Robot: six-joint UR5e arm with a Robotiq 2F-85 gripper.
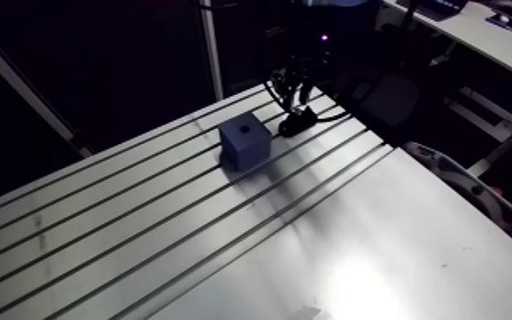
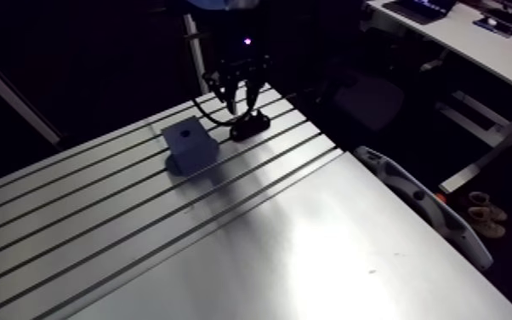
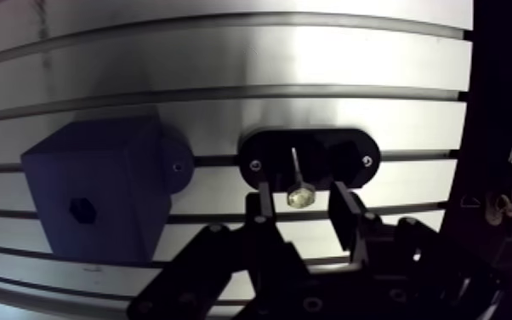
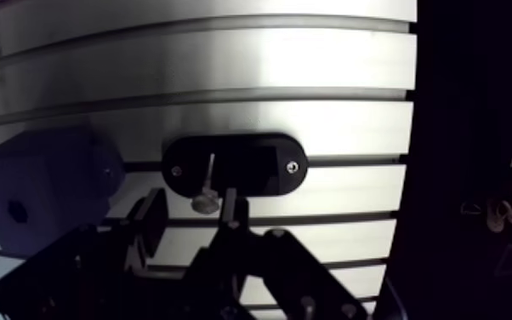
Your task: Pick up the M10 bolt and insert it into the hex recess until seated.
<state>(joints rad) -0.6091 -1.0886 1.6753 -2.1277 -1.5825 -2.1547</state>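
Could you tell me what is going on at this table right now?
The robot arm holds its end effector low over a black holder on the slotted table. It is open, with one finger on either side of the bolt that stands in the holder, and nothing is gripped yet. The blue block sits beside the holder, and its hex recess is empty.

Dark blue block (image 3: 98, 200), black oval plate (image 3: 344, 157), silvery bolt (image 3: 298, 196), slotted silver-grey table (image 3: 225, 60).
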